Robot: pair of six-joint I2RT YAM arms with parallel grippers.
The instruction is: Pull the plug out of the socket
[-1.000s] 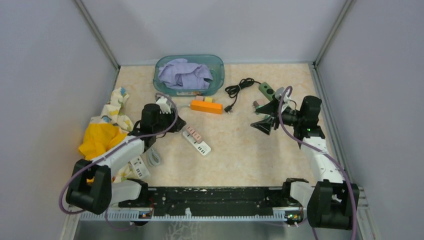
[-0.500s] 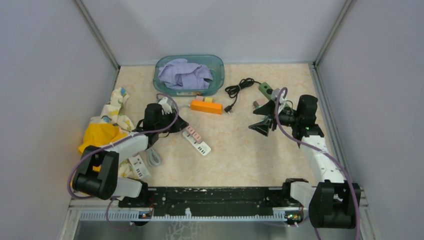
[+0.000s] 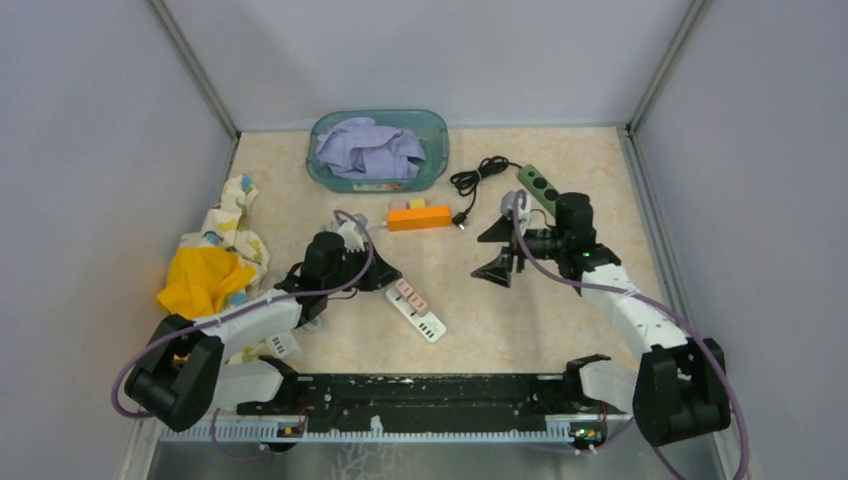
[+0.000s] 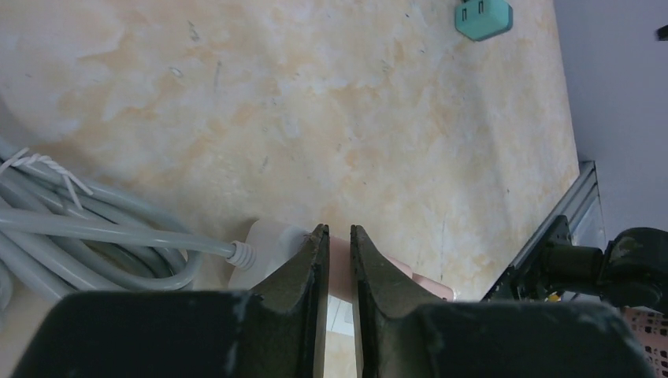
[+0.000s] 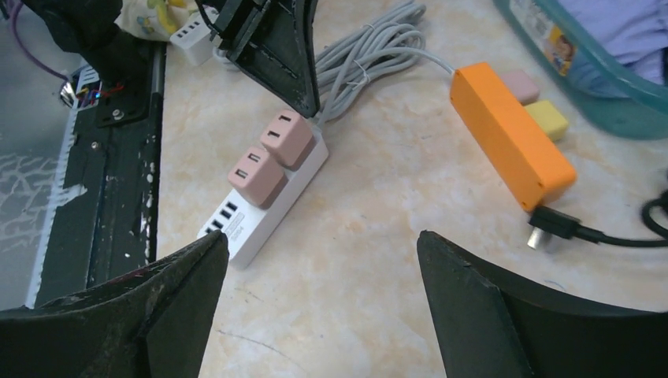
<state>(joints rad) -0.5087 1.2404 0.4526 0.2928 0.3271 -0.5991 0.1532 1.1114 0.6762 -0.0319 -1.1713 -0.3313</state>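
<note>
Where the plugs sit: two pink plugs (image 5: pixel 286 135) stand in the white power strip (image 5: pixel 260 216), on the table (image 5: pixel 410 268).
Left hand (image 4: pixel 339 230): narrowed to a slit at the strip's cable end, against the nearer plug; whether it truly grips cannot be told.
Right hand (image 5: pixel 321 240): wide, hovering apart from the strip.
Risk: the strip may lift or slide with the plug if poorly pinned; right fingers could strike the left ones.
In the way: orange block (image 5: pixel 508 138), black lead (image 5: pixel 555 224) and grey cable (image 5: pixel 370 55) lie close.
</note>
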